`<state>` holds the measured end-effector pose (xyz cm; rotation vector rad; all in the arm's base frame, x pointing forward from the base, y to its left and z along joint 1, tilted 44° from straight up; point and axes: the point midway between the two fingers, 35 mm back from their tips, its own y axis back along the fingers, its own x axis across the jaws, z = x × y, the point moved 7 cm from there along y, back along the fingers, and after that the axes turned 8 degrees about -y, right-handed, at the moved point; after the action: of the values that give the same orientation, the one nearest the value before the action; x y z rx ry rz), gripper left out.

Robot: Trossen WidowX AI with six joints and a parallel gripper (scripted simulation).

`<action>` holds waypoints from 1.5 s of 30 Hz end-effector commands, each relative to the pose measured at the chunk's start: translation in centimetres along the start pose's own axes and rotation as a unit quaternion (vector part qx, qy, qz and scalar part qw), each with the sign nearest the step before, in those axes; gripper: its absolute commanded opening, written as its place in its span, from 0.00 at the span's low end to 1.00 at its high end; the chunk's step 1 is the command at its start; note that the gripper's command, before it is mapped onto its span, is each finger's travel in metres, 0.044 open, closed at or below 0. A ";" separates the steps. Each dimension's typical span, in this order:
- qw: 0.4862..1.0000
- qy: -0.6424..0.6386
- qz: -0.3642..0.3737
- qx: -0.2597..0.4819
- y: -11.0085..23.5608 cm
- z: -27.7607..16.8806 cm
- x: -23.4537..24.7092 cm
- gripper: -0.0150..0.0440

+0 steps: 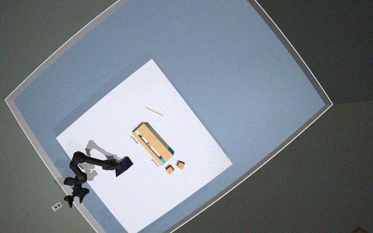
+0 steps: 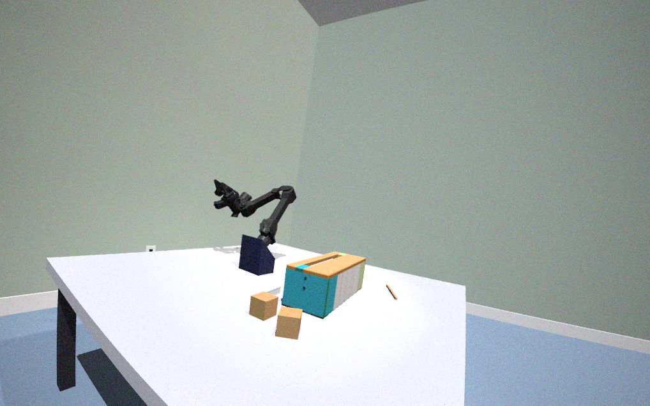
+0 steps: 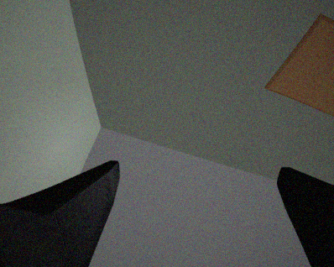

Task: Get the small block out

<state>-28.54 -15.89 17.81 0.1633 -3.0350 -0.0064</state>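
The box has a tan top with a narrow slot. It stands on the white table, with a teal end and a pale green end. I cannot make out the small block inside it in any view. My gripper is open and empty. It is raised high beyond the table's edge, far from the box, and points away from the table. The wrist view shows only walls and ceiling between the two dark fingers.
Two tan cubes lie just off the box's teal end. A dark navy wedge stands between the arm's base and the box. A thin tan stick lies beyond the box.
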 end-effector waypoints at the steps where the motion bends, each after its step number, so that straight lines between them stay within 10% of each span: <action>1: 1.000 0.006 0.001 -0.001 -0.2 0.0 -0.1 0.93; 25: 0.819 0.487 -0.299 0.049 -21.1 4.0 -13.2 0.93; 45: 0.423 0.684 -0.510 0.305 -25.3 5.8 -33.3 0.93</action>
<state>1.12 -38.28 9.97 1.1360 -1.1037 0.5247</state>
